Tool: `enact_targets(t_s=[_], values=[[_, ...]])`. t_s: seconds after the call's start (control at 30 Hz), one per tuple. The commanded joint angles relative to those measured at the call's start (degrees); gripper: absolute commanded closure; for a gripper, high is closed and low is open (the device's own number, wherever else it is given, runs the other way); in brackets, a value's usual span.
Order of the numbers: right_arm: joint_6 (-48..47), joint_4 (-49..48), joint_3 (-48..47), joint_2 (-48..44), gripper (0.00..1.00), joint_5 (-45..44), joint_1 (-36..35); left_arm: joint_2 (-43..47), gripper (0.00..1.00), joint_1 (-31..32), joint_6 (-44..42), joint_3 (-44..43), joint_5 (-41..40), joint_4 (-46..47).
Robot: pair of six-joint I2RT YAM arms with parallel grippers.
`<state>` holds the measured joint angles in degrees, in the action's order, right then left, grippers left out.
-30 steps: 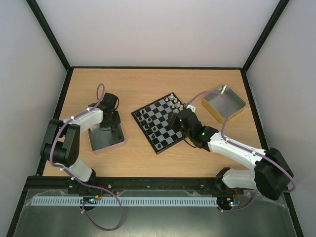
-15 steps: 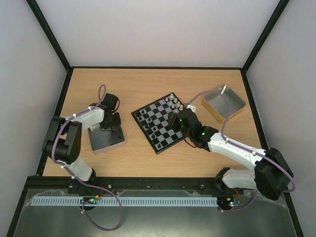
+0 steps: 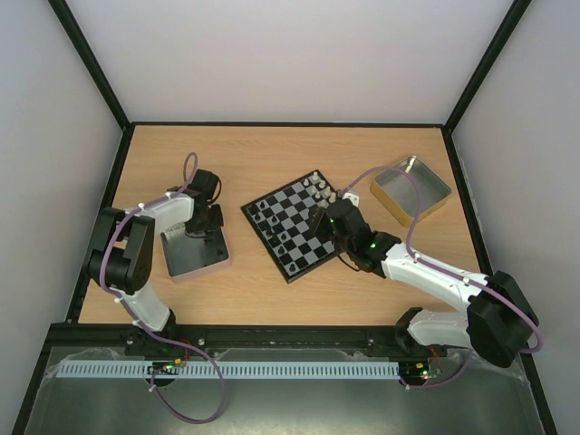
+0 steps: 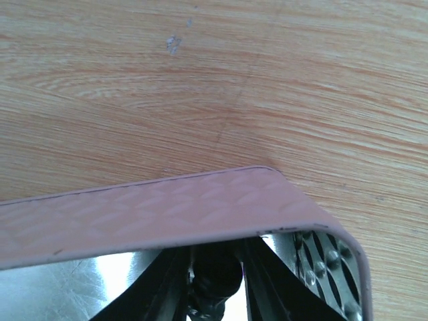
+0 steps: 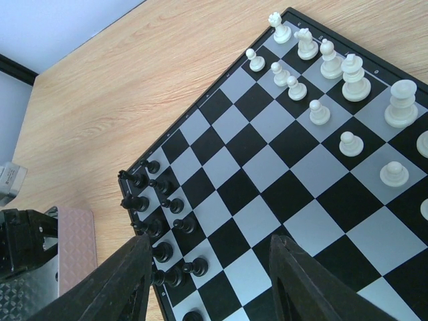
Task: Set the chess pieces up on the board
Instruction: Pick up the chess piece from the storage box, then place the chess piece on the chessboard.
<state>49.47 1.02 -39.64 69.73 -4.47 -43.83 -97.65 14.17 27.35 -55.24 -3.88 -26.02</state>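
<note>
on the tabletop: one tool in a tin, the other over the board

at the middle of the tabletop (image 3: 272, 159) lies the board (image 3: 294, 237), turned cornerwise, with the pink-rimmed tin (image 3: 195, 258) well to its left and the yellow tin (image 3: 426, 201) to its right. the white pieces (image 5: 319, 112) stand in two loose rows along the board's far right edge. the black pieces (image 5: 176, 205) crowd the opposite edge, on the side facing the pink-rimmed tin. the squares between the two groups are bare.

the right tool (image 5: 209, 244) hovers over the board's near half with its fingers spread wide and nothing between them but checkered squares. it is released and touches no piece.

the left tool (image 3: 207, 220) reaches down into the pink-rimmed tin. in the left wrist view its fingers sit close together just behind the tin's rounded corner, clenched on a black piece (image 4: 215, 274) (a dark, rounded shape, too blurred to say which figure). the tin's shiny embossed floor shows on either side.
</note>
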Motion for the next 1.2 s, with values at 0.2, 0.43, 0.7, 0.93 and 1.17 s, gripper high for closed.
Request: enact_targets(t_s=[0.2, 0.43, 0.7, 0.93, 1.17], values=[[-0.31, 0.81, -1.04, -0.92, 0.53, -0.82, 0.24, 0.66, 0.85, -0.23, 0.20, 0.35, -0.94, 0.65], [-2.98, -2.44, -1.01, -0.43, 0.51, 3.99, 0.24, 10.75, 0.86, -0.21, 4.77, 4.68, 1.07, 2.05], [-3.02, -14.21, -1.08, 1.77, 0.40, 12.27, -2.62, 28.05, 0.85, 0.34, 19.66, 9.44, 15.45, 7.27], [-2.45, -22.32, -5.11, 7.42, 0.36, 13.73, -8.41, 35.40, 0.85, 3.66, 44.14, 13.96, 24.99, 21.52], [-3.33, -25.35, -8.68, 12.65, 0.41, 14.57, -11.23, 37.70, 0.86, 7.22, 64.71, 19.96, 28.65, 33.93]])
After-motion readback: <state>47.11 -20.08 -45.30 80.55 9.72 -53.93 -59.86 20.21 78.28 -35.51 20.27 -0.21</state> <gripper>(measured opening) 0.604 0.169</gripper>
